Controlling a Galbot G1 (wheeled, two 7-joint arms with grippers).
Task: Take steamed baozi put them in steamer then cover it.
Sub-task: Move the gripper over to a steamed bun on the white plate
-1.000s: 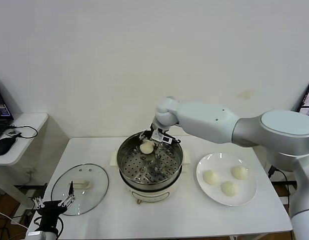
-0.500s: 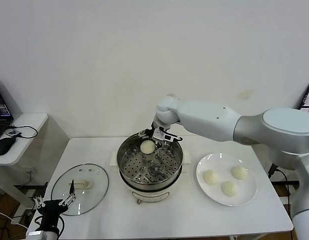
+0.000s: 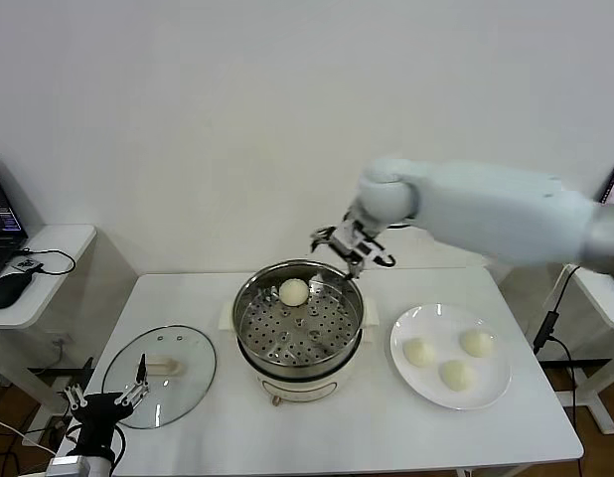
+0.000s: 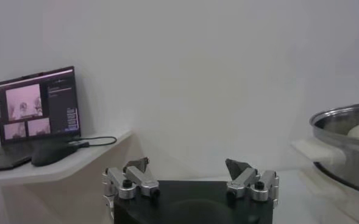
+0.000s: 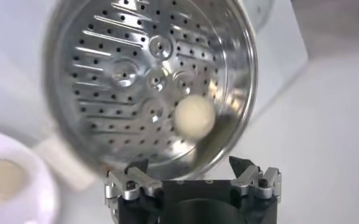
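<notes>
The steamer (image 3: 299,328) stands mid-table, and one steamed baozi (image 3: 293,292) lies on its perforated tray at the back. My right gripper (image 3: 349,243) hovers open and empty above the steamer's back right rim. In the right wrist view the baozi (image 5: 194,115) rests inside the steamer (image 5: 106,55), beyond the right gripper (image 5: 191,164). Three more baozi (image 3: 419,352) sit on the white plate (image 3: 436,320) to the right. The glass cover (image 3: 138,393) lies flat at the left. My left gripper (image 3: 106,402) waits open at its front edge.
A low side table (image 3: 49,243) at the far left holds a mouse (image 3: 9,288), a cable and a laptop (image 4: 36,109). The left wrist view shows the steamer's wall (image 4: 344,146) off to one side. A white wall stands close behind the table.
The right gripper opened and let go of the baozi, which now lies on the tray. It then rose and drew back to the right, out of the steamer. The left arm stayed put.
</notes>
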